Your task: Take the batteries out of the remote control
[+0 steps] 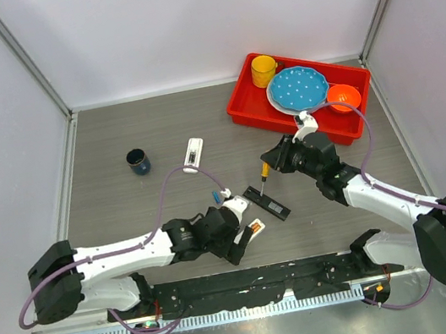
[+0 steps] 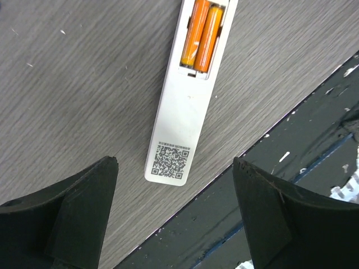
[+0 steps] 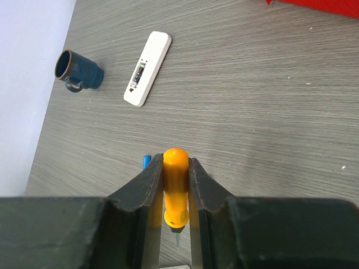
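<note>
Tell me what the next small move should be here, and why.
Probably lower the open left hand onto the white remote lying under it and close on it, while the right hand, shut on the orange-handled screwdriver, stays still. The two orange batteries sit side by side in the uncovered compartment, and neither hand touches them.

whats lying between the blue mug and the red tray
A white remote lies flat between the blue mug and the red tray, closer to the mug. The top external view shows it.
</note>
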